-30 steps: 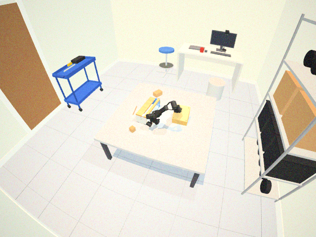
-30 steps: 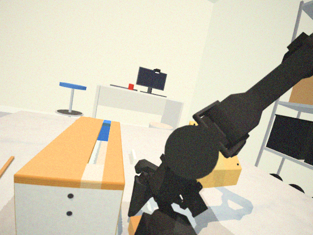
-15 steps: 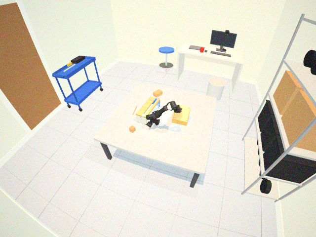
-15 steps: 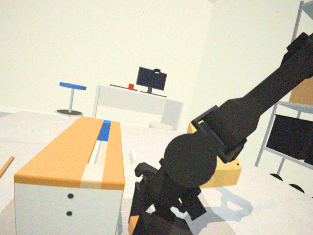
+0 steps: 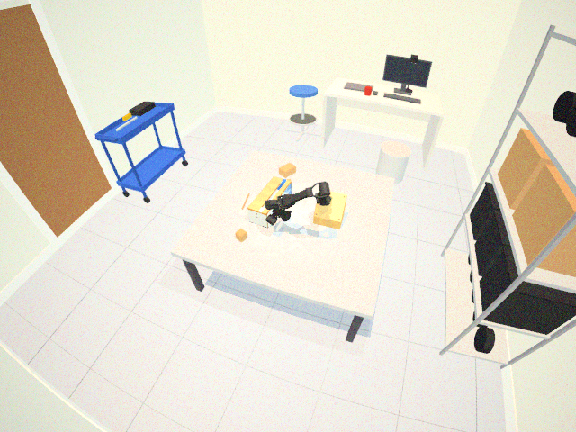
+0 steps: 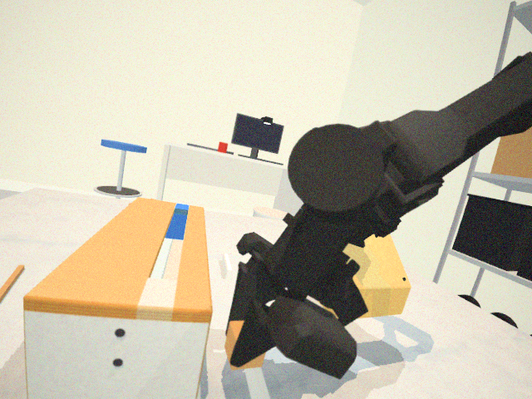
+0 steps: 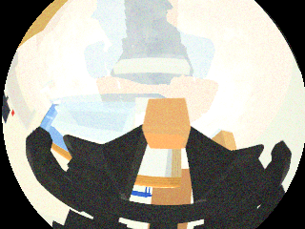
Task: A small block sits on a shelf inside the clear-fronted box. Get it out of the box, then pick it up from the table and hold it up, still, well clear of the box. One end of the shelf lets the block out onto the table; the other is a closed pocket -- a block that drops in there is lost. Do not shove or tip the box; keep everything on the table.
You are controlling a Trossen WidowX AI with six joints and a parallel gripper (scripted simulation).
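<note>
Orange block clamped in gripper, beside box

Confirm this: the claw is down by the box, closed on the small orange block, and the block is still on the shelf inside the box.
Wrong on one count. The block is outside the box, lifted off the table beside it. The claw is closed on it there, as the wrist and exterior views show.
</note>
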